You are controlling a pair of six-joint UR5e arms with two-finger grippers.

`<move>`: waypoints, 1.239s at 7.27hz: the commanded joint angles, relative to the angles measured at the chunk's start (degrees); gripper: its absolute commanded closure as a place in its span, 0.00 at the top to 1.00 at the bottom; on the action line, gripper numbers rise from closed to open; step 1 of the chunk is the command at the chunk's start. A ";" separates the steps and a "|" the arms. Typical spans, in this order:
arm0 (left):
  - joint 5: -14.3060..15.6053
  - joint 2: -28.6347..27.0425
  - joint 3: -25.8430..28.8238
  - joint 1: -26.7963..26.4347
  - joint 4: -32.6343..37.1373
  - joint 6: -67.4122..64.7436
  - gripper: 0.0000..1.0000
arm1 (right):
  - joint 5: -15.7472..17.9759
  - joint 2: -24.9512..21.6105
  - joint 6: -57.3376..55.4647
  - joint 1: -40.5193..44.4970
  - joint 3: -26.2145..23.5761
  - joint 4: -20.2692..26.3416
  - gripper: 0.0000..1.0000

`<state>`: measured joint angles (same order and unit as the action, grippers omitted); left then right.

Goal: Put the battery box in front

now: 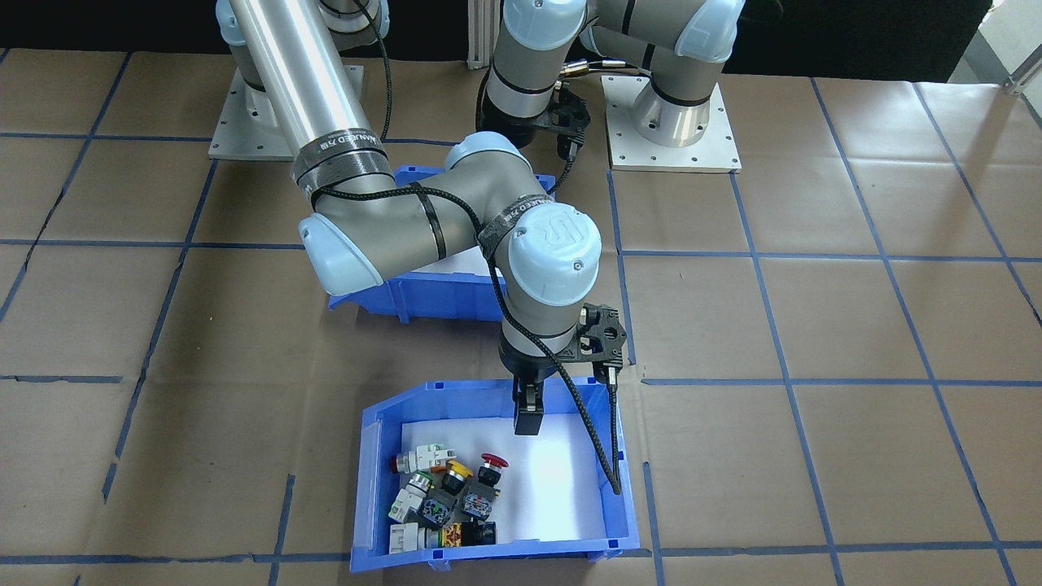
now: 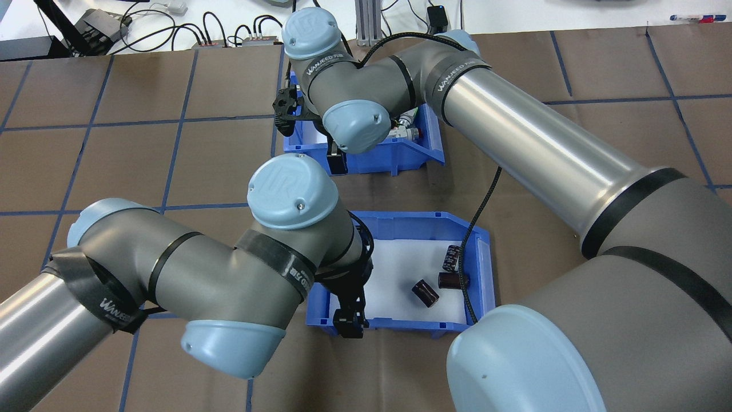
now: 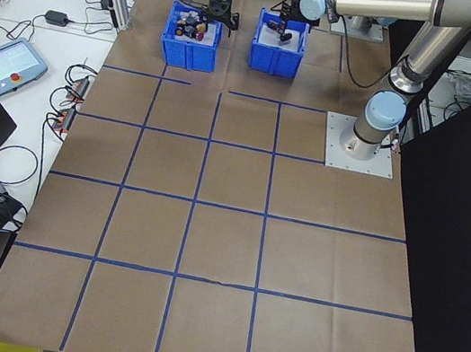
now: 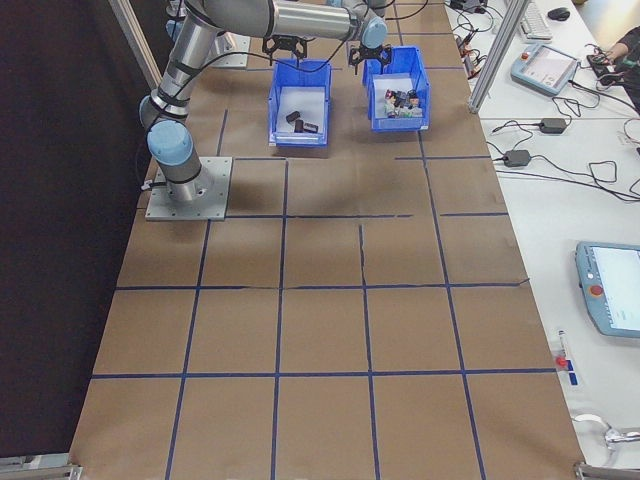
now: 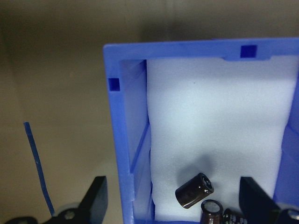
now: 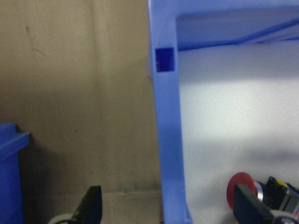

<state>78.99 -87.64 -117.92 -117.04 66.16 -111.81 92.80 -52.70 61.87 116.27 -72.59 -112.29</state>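
Observation:
The battery box (image 2: 400, 217) is the blue bin nearer the robot, white-lined, with three dark cylinders (image 2: 426, 292) inside. My left gripper (image 2: 350, 320) is open at its near left corner. In the left wrist view that gripper (image 5: 175, 203) straddles the box's side wall (image 5: 126, 149), one finger outside and one inside near the cylinders (image 5: 194, 190). In the front-facing view the battery box (image 1: 423, 289) is mostly hidden under my right arm. My right gripper (image 1: 527, 415) is open astride a wall of the switch bin (image 1: 370, 488), as the right wrist view (image 6: 170, 207) also shows.
The blue bin of colourful push-button switches (image 2: 372, 161) stands just beyond the battery box, farther from the robot. Both arms cross over the bins. Brown taped table paper (image 3: 226, 229) spreads wide around them. Cables and devices lie on the side benches (image 4: 600, 150).

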 commanded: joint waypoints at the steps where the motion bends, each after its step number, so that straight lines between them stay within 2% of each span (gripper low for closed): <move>1: 0.19 -0.42 -1.96 -2.92 -1.03 -3.65 1.00 | 2.28 -0.56 -0.26 0.01 -0.97 -2.06 0.49; 2: 0.28 -0.51 -2.14 -2.93 -2.25 -4.02 1.00 | 2.56 -0.56 -0.26 0.01 -0.97 -2.06 0.25; 3: 0.28 -0.77 -2.14 -2.93 -2.61 -4.20 1.00 | 2.56 -0.65 -0.18 0.01 -0.89 -2.06 0.06; 4: 0.28 -1.30 -2.23 -2.93 -4.18 -6.72 1.00 | 2.56 -0.73 0.52 0.01 -0.63 -2.14 0.01; 6: 0.28 -4.62 -2.23 -3.37 -8.84 -10.78 1.00 | 2.91 -0.82 1.40 -1.13 3.57 -1.27 0.00; 7: 0.20 -5.51 -2.23 -3.63 -8.95 -10.79 1.00 | 3.00 -1.69 1.84 -1.92 5.25 0.56 0.00; 9: 0.20 -5.70 -2.32 -3.72 -8.68 -10.79 0.99 | 4.49 -6.43 8.21 -8.30 4.83 4.86 0.00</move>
<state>79.20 -93.03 -120.20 -120.65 57.46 -122.46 96.53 -56.46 65.69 111.94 -67.88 -110.19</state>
